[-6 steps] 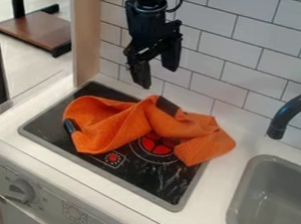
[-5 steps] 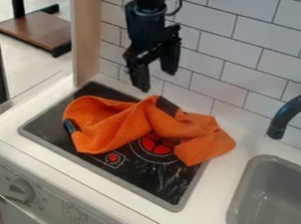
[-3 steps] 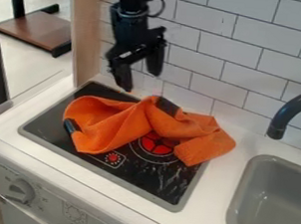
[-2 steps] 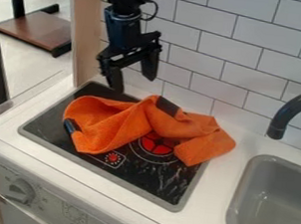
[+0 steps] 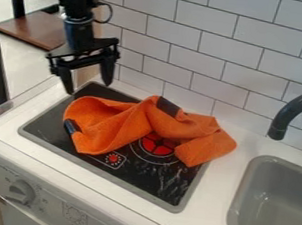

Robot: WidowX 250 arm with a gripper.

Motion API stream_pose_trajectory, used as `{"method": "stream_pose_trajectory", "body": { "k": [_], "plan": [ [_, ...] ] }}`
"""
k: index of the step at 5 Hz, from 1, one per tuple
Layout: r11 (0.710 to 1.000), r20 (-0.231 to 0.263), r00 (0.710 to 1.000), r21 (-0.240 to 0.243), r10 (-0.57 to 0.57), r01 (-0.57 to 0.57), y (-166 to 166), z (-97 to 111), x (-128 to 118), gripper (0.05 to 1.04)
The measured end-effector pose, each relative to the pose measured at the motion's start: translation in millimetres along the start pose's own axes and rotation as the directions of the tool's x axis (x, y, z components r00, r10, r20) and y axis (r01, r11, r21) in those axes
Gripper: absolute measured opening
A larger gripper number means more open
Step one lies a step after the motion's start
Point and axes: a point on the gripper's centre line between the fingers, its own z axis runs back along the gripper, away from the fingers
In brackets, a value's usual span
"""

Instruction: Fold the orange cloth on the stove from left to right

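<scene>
Orange cloth (image 5: pixel 115 128) crumpled on the black cooktop (image 5: pixel 144 181), long axis roughly left-right, lying right and to the near side of the gripper (image 5: pixel 87 88), fingers spread wide, nothing held, left end closest.

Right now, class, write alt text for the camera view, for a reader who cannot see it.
A crumpled orange cloth lies across a black stovetop; an open black robot hand hangs by the stovetop's back left corner. To the right are a grey sink and dark tap, with white tiles behind.
</scene>
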Motion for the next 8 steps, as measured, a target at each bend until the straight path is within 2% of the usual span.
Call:
{"method": "stream_pose_trajectory", "body": {
  "k": [1,2,3,5,6,7,8],
  "plan": [
    [0.999,0.017,0.999,-0.008,-0.045,0.045,22,7,7,0.999],
    [0.995,0.008,0.995,0.007,-0.102,0.102,36,3,2,0.999],
    [0.993,0.028,0.993,0.049,-0.112,0.111,40,-2,3,0.999],
    [0.979,-0.056,0.990,0.150,-0.128,0.135,44,-51,-11,0.999],
    [0.981,-0.084,0.989,0.142,-0.122,0.133,39,-61,-19,0.999],
    [0.984,-0.107,0.987,0.113,-0.123,0.135,35,-62,-24,0.999],
    [0.989,-0.155,0.981,0.077,-0.115,0.128,32,-64,-36,0.939]
  ]
}}
